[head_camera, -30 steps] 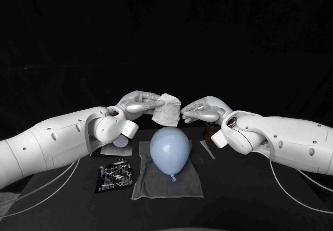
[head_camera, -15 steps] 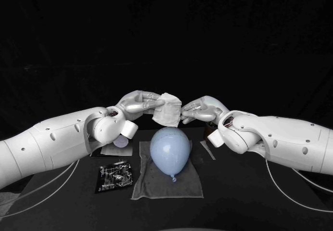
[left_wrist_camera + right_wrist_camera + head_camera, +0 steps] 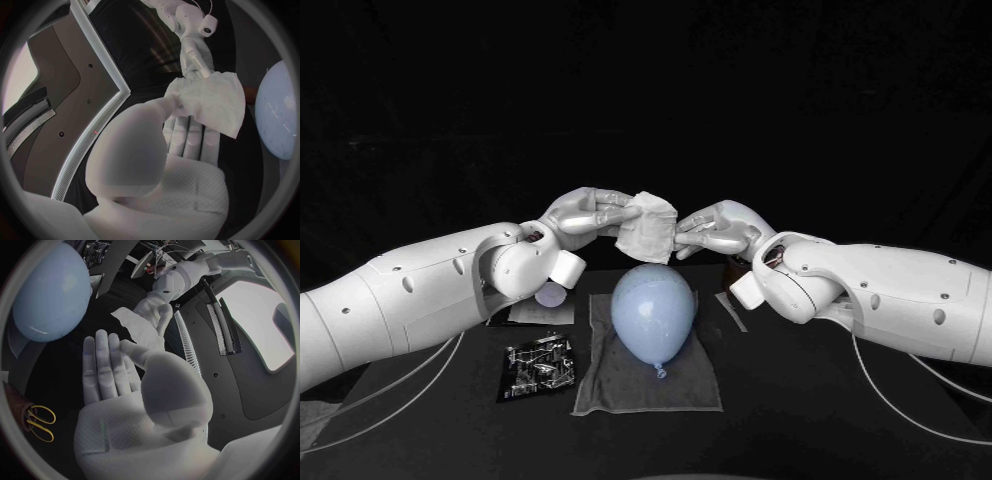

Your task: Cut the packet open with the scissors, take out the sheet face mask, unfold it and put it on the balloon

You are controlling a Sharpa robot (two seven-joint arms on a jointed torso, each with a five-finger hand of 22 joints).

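Mask: a white sheet, folded into a compact pad, held in the air at 12 o'clock of the balloon, apart from it.

Left hand: at 9 o'clock of the mask, fingers clamped on the pad's near edge, thumb against the fingers.

Right hand: at 3 o'clock of the mask, fingers stretched out and thumb apart, grasping nothing. Its fingertips reach the mask's far edge; whether they touch it cannot be told.

Balloon: pale blue, lying on a grey cloth on the black table, knot toward 6 o'clock. The cut packet lies at 8 o'clock of it. The scissors stand in the brown cup, beside the right arm.

Assessment: unfolding not yet done. The sheet appears thin, limp, very light and probably damp, so its layers may cling and tear if dragged. Recommended hold: pinch a free outer corner of the top layer with the right hand, opposite the left hand's grip, and draw the two apart slowly.
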